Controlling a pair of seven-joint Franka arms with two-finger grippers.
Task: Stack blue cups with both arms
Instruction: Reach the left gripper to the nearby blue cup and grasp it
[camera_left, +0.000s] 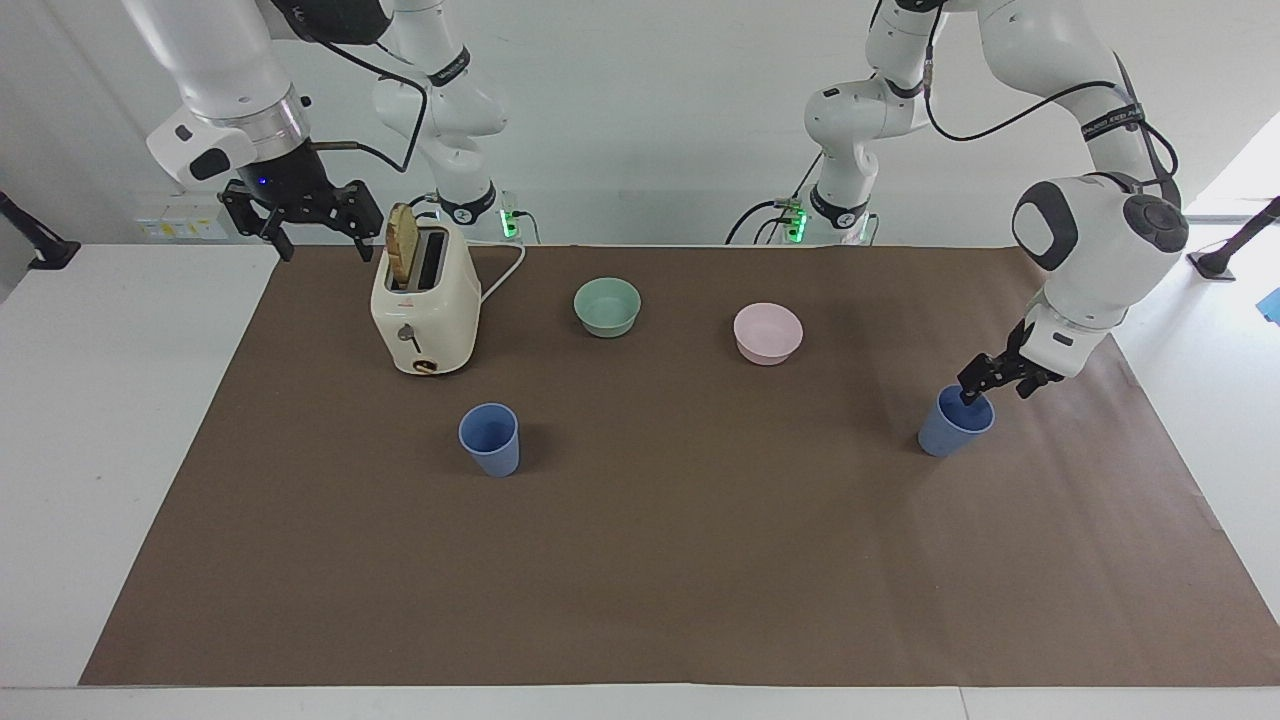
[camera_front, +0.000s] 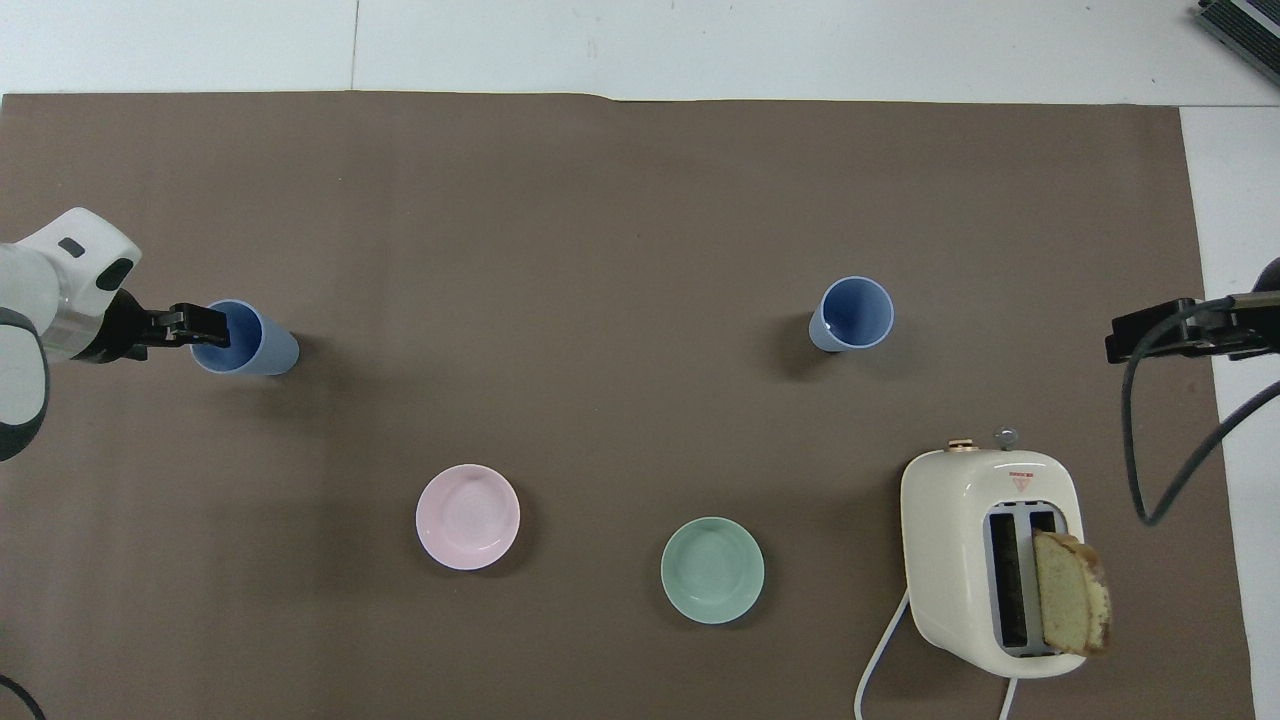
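Two blue cups stand upright on the brown mat. One cup (camera_left: 950, 430) (camera_front: 258, 347) is toward the left arm's end of the table. My left gripper (camera_left: 993, 392) (camera_front: 198, 325) is low at this cup's rim, on the side toward the left arm's end. It is open, and one finger dips into the cup's mouth. The other cup (camera_left: 490, 440) (camera_front: 852, 315) stands farther from the robots than the toaster. My right gripper (camera_left: 322, 240) (camera_front: 1150, 340) is open and empty. It waits raised over the mat's edge beside the toaster.
A cream toaster (camera_left: 425, 310) (camera_front: 985, 545) with a bread slice (camera_left: 401, 243) in one slot stands toward the right arm's end. A mint-green bowl (camera_left: 607, 306) and a pink bowl (camera_left: 767, 333) sit nearer to the robots than the cups. A cable hangs from the right wrist.
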